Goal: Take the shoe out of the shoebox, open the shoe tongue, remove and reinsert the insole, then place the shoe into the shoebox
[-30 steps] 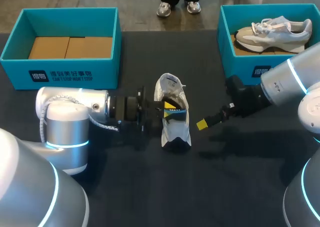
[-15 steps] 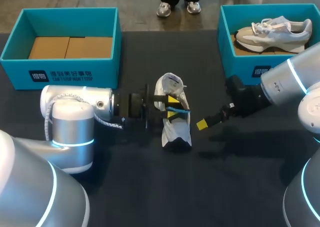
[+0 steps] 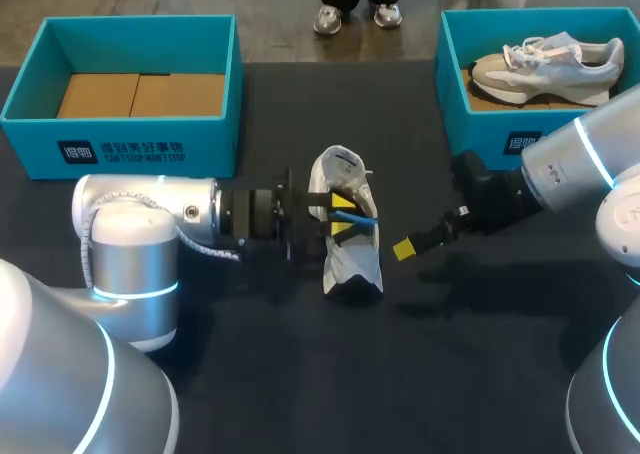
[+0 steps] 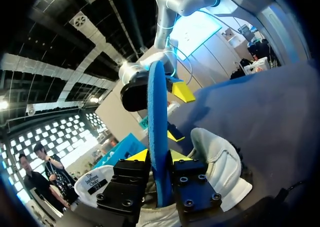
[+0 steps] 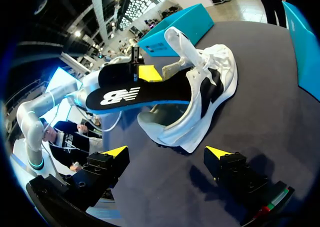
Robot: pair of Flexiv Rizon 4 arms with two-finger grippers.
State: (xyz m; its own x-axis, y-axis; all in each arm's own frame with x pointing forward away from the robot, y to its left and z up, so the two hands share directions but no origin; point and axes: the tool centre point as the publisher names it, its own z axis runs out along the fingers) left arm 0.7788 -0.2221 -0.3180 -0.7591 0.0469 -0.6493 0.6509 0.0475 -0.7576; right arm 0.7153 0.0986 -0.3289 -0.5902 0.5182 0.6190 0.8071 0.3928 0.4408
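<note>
Two risks stand out at the near middle of the counter (image 3: 300,374), where the white shoe (image 3: 350,262) rests with nothing holding it. The left gripper (image 3: 341,217) is closed on the insole (image 3: 362,217), pinching it between both fingers so that the blue-bottomed piece stands out ahead of them, over the shoe's mouth; I cannot tell whether its far end is inside. Pushing it in from here could, in my judgement, shove or tip the loose shoe instead of seating the insole, and a soft insole held at one spot may buckle or fold against the tongue or the collar. The right gripper (image 3: 403,248) hangs just beside the shoe, its fingers spread wide and holding nothing, so it offers no brace; if it closes carelessly it may catch the laces or nudge the shoe. Farther back, the shoebox on the left (image 3: 120,139) holds only flat brown cardboard (image 3: 140,94). The shoebox on the right (image 3: 480,124) holds a second sneaker (image 3: 545,69), grey and white, sitting upright, well apart from the shoe being handled.
</note>
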